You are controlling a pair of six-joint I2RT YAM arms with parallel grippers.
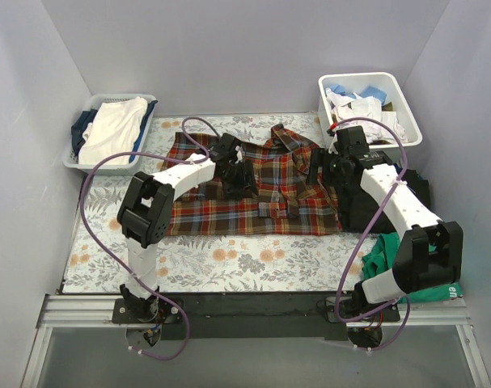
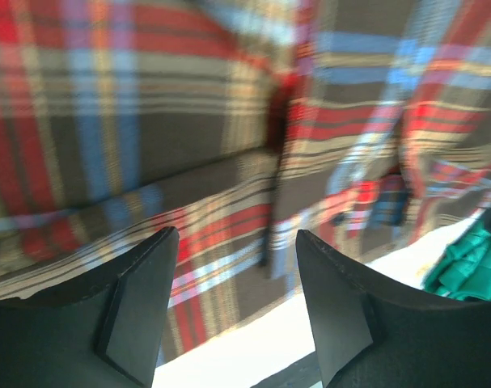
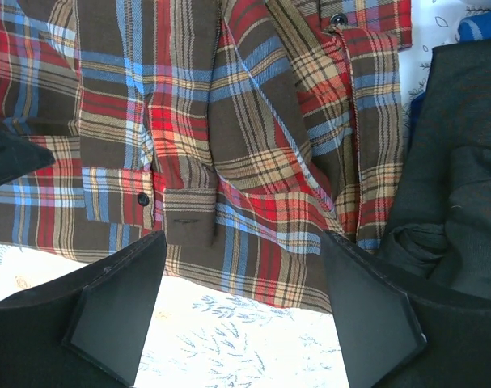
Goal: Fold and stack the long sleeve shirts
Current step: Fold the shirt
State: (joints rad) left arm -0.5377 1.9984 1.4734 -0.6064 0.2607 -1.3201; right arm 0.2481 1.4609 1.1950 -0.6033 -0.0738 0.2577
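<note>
At the far left of the worktop (image 1: 229, 260) stood a white basket (image 1: 77, 152) with white and blue cloth in it. The plaid flannel shirt (image 1: 265, 198) lay spread across the middle of the worktop, collar toward the far side, its near hem running along the flowered surface.

The left gripper (image 2: 237, 301) hung over the left half of the shirt. Its two fingers (image 2: 140, 311) stood wide apart with nothing between them. The wrist view showed mostly plaid cloth below them, and I could not tell whether the tips touched it.

The right gripper (image 3: 241, 311) hung over the shirt's right half, near its right edge. Its fingers (image 3: 116, 315) were likewise spread wide and gripped nothing. A buttoned cuff (image 3: 188, 217) lay folded in on the shirt body just beyond the gap.

The black garments (image 3: 455, 202) lay against the shirt's right edge, partly under the right arm. A green garment (image 1: 383, 255) was bunched at the near right, and a second white basket (image 1: 407, 109) of white and blue cloth sat at the far right.
</note>
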